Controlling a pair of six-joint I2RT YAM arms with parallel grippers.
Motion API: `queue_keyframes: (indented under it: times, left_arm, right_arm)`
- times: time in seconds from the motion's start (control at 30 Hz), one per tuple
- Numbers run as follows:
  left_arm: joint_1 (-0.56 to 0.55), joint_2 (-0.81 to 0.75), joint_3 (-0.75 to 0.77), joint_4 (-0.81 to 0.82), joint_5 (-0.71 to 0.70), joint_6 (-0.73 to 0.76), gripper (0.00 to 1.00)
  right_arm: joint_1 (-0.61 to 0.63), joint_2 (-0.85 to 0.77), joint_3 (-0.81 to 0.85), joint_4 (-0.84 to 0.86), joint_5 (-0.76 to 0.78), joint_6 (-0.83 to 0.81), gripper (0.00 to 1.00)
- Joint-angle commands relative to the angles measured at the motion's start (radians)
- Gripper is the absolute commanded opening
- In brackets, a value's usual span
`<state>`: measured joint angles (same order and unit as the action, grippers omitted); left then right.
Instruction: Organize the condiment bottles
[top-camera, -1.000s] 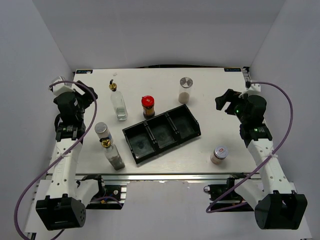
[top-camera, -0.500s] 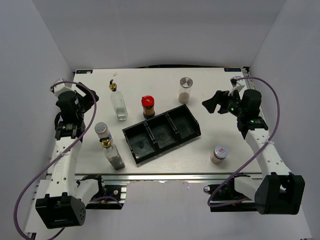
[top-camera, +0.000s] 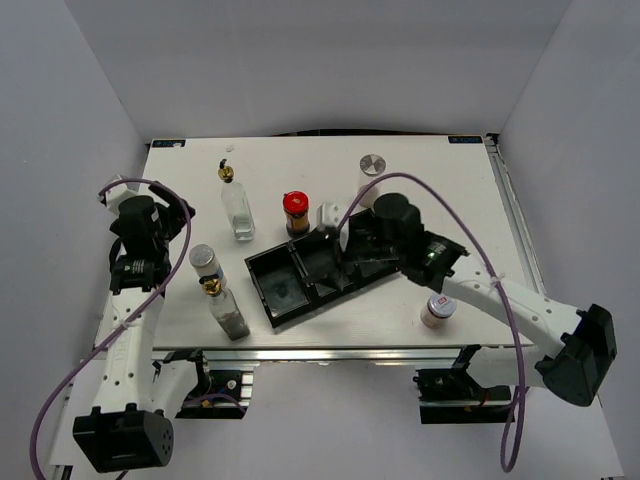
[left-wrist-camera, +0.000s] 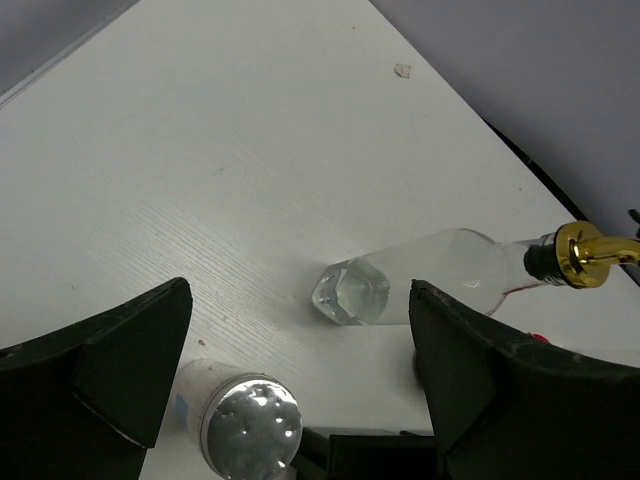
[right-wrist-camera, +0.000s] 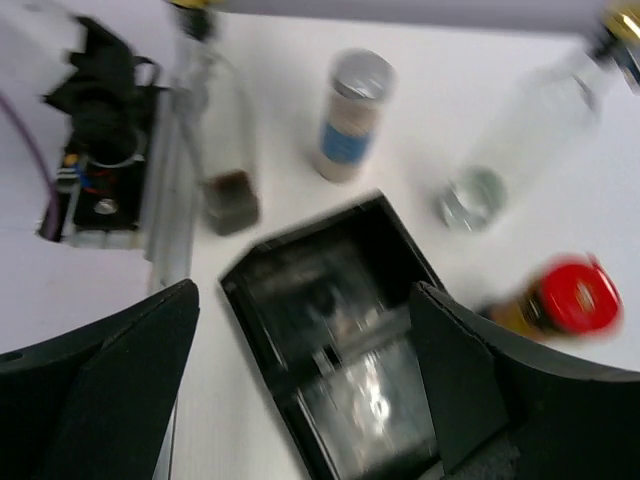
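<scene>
Table (top-camera: 450, 190): white top, with an arm bolted at each near corner.
Black tray (top-camera: 283, 290): three compartments, set at a slant near the middle of the table.
Left gripper (left-wrist-camera: 300, 292): jaws at full spread and holding nothing. It hangs over the left side of the table.
Left wrist view: the far glass bottle and the left shaker both lie beyond the fingers, and neither is touched.
Right gripper (right-wrist-camera: 300, 290): jaws spread wide and holding nothing. The arm reaches across the table and the gripper hovers above the tray. Which compartment lies under it cannot be told.
Right wrist view: blurred. The tray shows between the fingers.
Far glass bottle (top-camera: 238, 212): upright, clear, with a gold spout. It stands left of the red-lidded jar, outside the tray.
Red-lidded jar (top-camera: 296, 212): upright, just behind the tray's far edge, near the right gripper but apart from it.
Left shaker (top-camera: 206, 264): silver cap, upright, left of the tray.
Near glass bottle (top-camera: 228, 315): gold spout, with a dark residue at its base. It stands just in front of the left shaker. Contact between the two cannot be told.
Far shaker (top-camera: 372, 166): silver cap, behind the tray, partly hidden by the right arm.
Near-right shaker (top-camera: 438, 310): pale cap, near the front edge, right of the tray and beside the right forearm.
</scene>
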<state>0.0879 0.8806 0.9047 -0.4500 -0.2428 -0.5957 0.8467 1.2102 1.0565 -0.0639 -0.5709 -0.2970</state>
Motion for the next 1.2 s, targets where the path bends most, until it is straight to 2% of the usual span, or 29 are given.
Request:
queue_keyframes:
  times: [0.0, 0.07, 0.13, 0.2, 0.37, 0.77, 0.93, 1.0, 1.1, 1.17]
  left_arm:
    - [0.004, 0.021, -0.015, 0.054, 0.010, -0.024, 0.98]
    - [0.004, 0.044, -0.020, 0.068, -0.006, -0.027, 0.98]
    - [0.003, 0.058, -0.030, 0.077, -0.018, -0.033, 0.98]
    - [0.004, 0.070, -0.038, 0.096, -0.026, -0.032, 0.98]
    - [0.004, 0.083, -0.044, 0.105, -0.032, -0.015, 0.98]
    - [0.004, 0.055, -0.069, 0.145, -0.043, -0.006, 0.98]
    - [0.004, 0.060, -0.076, 0.154, -0.046, -0.004, 0.98]
    - [0.004, 0.060, -0.075, 0.154, -0.047, -0.003, 0.98]
    - [0.004, 0.058, -0.075, 0.154, -0.053, -0.003, 0.98]
    - [0.003, 0.057, -0.075, 0.154, -0.055, -0.003, 0.98]
  right_arm:
    - [0.106, 0.058, 0.017, 0.194, -0.047, -0.108, 0.90]
    - [0.158, 0.104, 0.028, 0.325, -0.070, -0.068, 0.89]
    - [0.205, 0.191, 0.097, 0.360, -0.055, -0.024, 0.89]
    - [0.230, 0.282, 0.201, 0.339, -0.020, 0.014, 0.89]
    - [0.279, 0.451, 0.325, 0.322, -0.009, 0.114, 0.89]
    - [0.325, 0.634, 0.483, 0.360, -0.093, 0.243, 0.89]
    - [0.344, 0.677, 0.484, 0.441, -0.086, 0.289, 0.89]
    - [0.348, 0.689, 0.481, 0.473, -0.069, 0.314, 0.83]
    - [0.350, 0.687, 0.473, 0.487, -0.052, 0.318, 0.62]
    - [0.350, 0.669, 0.459, 0.496, -0.046, 0.318, 0.35]
